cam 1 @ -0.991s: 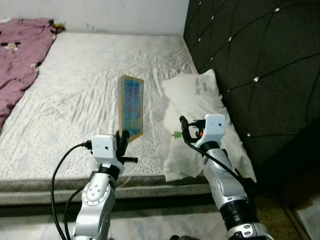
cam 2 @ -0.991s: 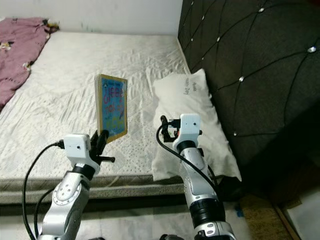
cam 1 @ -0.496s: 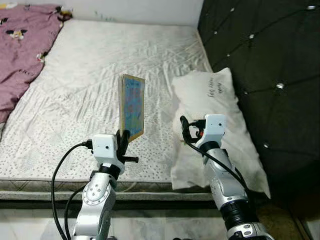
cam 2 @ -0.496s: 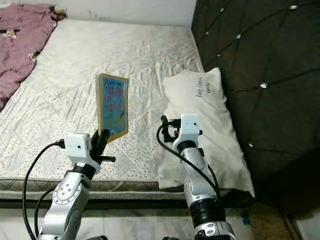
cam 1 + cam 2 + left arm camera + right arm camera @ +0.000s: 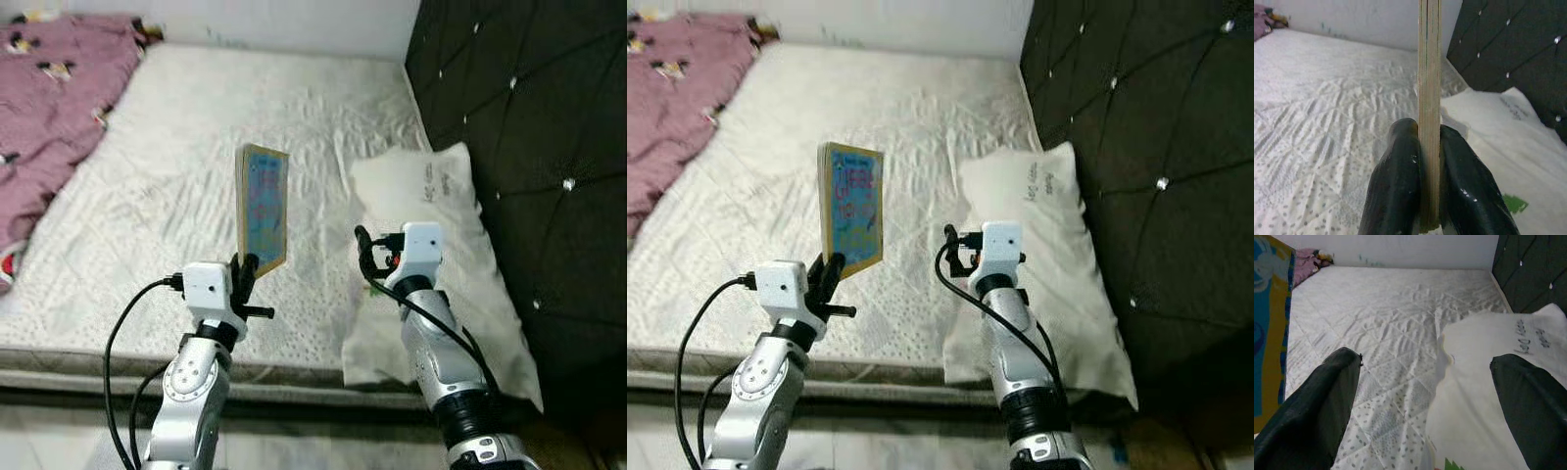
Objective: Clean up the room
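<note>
Nearest, the left hand pinches the book by its lower edge, both fingers pressed flat against the covers, so it stands upright and clear above the bed (a carrying hold, by my judgement, pending a place to put it). The right hand is raised alongside, fingers spread and holding nothing, above the near end of the white pillow. Beyond, a pink blanket lies bunched at the mattress's far left side, not yet tidied.
</note>
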Tool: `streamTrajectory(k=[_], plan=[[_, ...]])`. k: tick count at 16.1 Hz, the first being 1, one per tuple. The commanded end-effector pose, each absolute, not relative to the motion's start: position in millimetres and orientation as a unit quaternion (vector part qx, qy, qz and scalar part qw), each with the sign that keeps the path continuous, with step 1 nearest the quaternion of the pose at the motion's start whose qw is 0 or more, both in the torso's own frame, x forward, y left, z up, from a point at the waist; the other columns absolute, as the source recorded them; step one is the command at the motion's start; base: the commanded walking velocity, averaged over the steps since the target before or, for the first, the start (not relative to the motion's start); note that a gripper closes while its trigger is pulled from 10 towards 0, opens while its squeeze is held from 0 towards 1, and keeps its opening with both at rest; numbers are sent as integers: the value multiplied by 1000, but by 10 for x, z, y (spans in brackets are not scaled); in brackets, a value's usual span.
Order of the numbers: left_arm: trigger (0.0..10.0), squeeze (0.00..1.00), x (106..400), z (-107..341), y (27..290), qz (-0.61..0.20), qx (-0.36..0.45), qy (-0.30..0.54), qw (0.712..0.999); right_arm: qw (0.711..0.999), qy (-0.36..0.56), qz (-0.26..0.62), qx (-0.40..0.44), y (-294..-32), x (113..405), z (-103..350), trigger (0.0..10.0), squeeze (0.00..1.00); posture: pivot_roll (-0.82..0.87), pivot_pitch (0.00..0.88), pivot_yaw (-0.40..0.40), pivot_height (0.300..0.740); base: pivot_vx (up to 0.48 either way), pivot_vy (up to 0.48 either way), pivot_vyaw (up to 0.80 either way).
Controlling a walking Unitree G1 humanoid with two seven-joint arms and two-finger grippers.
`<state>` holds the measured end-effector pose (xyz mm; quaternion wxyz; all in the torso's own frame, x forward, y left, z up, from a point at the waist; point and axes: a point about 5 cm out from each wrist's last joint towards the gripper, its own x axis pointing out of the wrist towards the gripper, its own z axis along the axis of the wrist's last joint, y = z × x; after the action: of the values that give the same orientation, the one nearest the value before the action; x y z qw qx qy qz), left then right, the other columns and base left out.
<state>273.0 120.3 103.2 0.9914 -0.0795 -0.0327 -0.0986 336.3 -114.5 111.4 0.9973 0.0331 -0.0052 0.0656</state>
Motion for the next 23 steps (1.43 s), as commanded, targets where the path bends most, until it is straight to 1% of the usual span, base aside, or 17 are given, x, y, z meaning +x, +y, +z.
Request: streamTrajectory(k=[1,4,6,11,20,23], plan=[[10000,0,2739,1109,1195,-100,-77,-54,991,997,-5,66,29,-1148,3361,1103,10000,0,-53,170,-44,740,375,0,0],[10000,0,2730,1104,1194,-99,-79,-53,991,997,-5,68,28,-1134,3355,1099,10000,0,-52,169,-45,740,384,0,0],[10000,0,2743,1068,1178,-84,-88,-36,992,997,-9,73,20,-1135,3350,1102,10000,0,-53,167,-43,740,0,0,0],[10000,0,2749,1061,1188,-81,-91,-32,992,997,-12,75,15,-1127,3348,1103,10000,0,-49,166,-45,740,0,0,0],[10000,0,2757,1056,1180,-82,-94,-26,992,997,-12,78,17,-1108,3357,1110,10000,0,-51,174,-48,740,0,480,0],[10000,0,2756,1062,1170,-83,-78,-30,993,996,-12,82,17,-1109,3347,1109,10000,0,-51,174,-48,740,0,0,0]])
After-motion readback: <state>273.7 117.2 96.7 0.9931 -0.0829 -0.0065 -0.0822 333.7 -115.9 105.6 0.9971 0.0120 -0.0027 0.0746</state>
